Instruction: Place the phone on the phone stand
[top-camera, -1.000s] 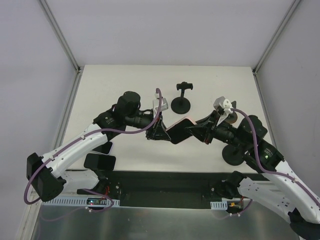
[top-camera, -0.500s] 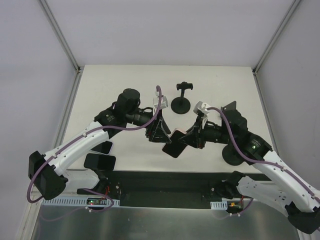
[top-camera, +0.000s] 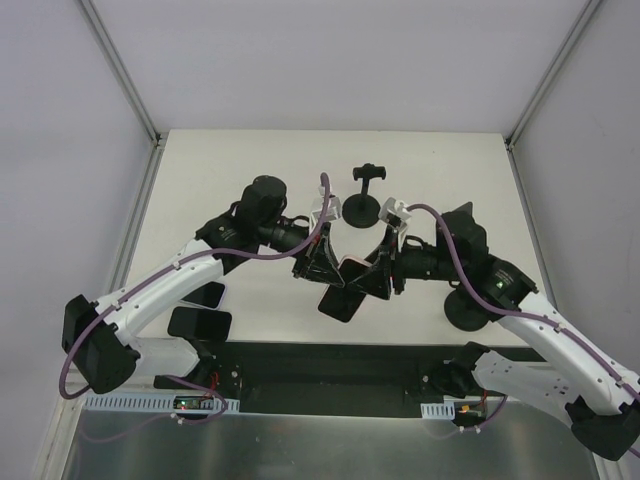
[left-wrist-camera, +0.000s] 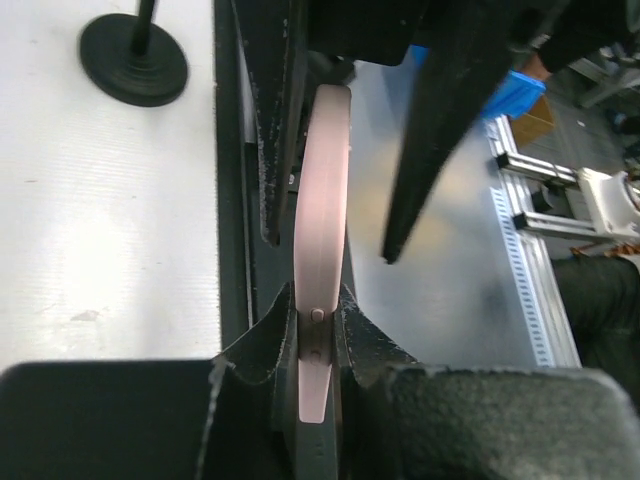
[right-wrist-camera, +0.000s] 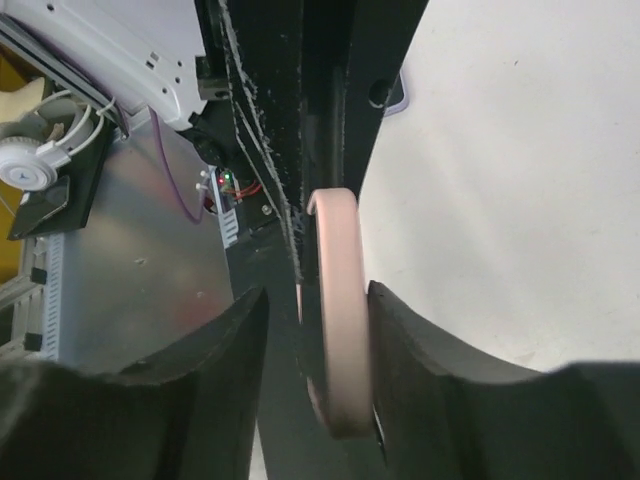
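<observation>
A: State of left gripper (left-wrist-camera: 315, 320)?
B: Clamped on phone (left-wrist-camera: 322, 200) edge. Right gripper (right-wrist-camera: 315, 340) apparently slack around same phone.
A: Step?
B: Likely handover, well short of phone stand (top-camera: 362, 208). Next: close right fingers, open left, regrasp again before any carry.

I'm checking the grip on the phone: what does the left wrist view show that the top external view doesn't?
Only left wrist: the left end effector pinching the pink phone's edge, one right end effector finger standing off it. Only top external: both arms, the phone stand's clamp, two dark phones by the left base. Both: the phone between the end effectors.
</observation>
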